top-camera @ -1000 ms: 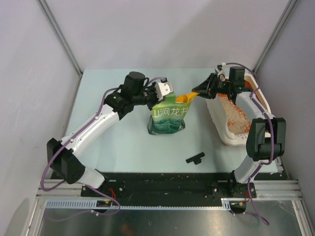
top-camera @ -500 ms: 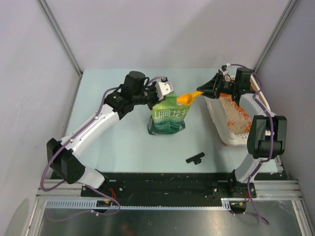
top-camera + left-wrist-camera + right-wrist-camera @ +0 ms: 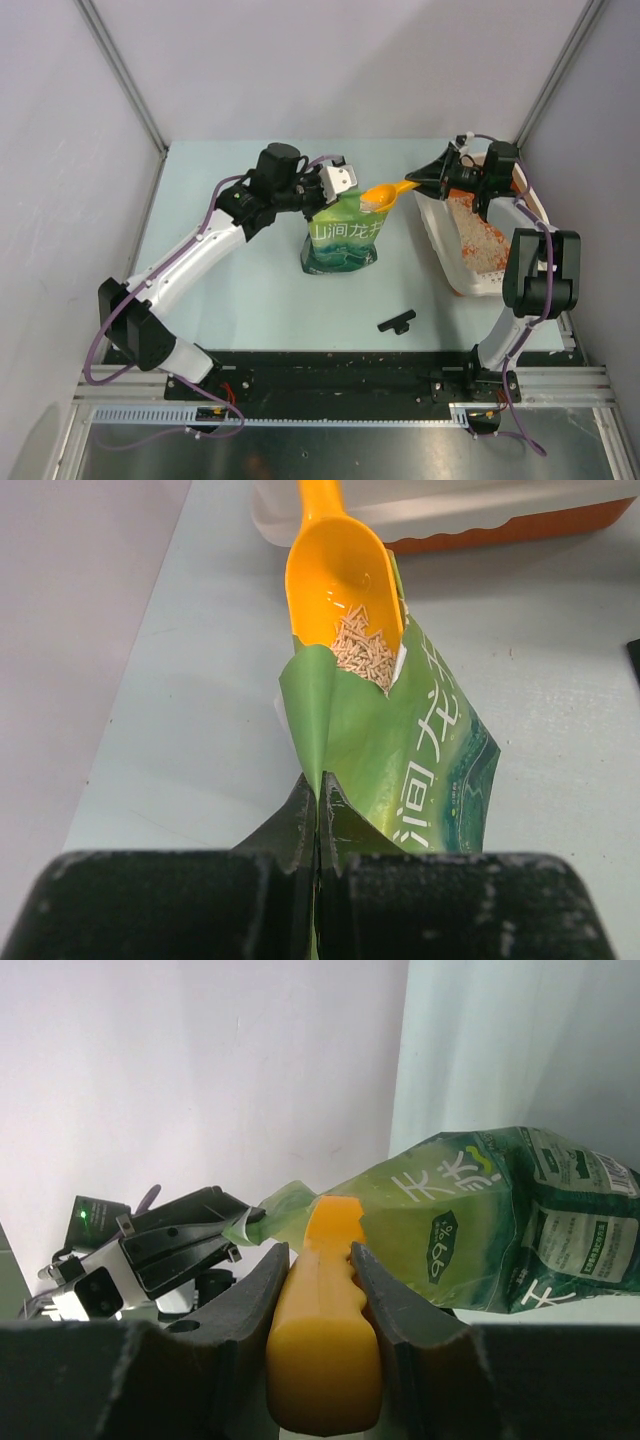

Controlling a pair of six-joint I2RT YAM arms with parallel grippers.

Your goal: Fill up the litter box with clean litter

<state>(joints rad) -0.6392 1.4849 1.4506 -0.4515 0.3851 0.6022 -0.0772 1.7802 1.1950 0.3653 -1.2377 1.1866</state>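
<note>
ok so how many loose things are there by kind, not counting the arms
green bag: 1
orange scoop: 1
litter box: 1
small black part: 1
total: 4

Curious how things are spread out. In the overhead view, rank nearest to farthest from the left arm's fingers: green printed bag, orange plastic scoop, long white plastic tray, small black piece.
1. Green printed bag, pinched in the left arm's fingers.
2. Orange plastic scoop, at the bag's mouth.
3. Long white plastic litter box, at the right.
4. Small black piece, toward the front.
</note>
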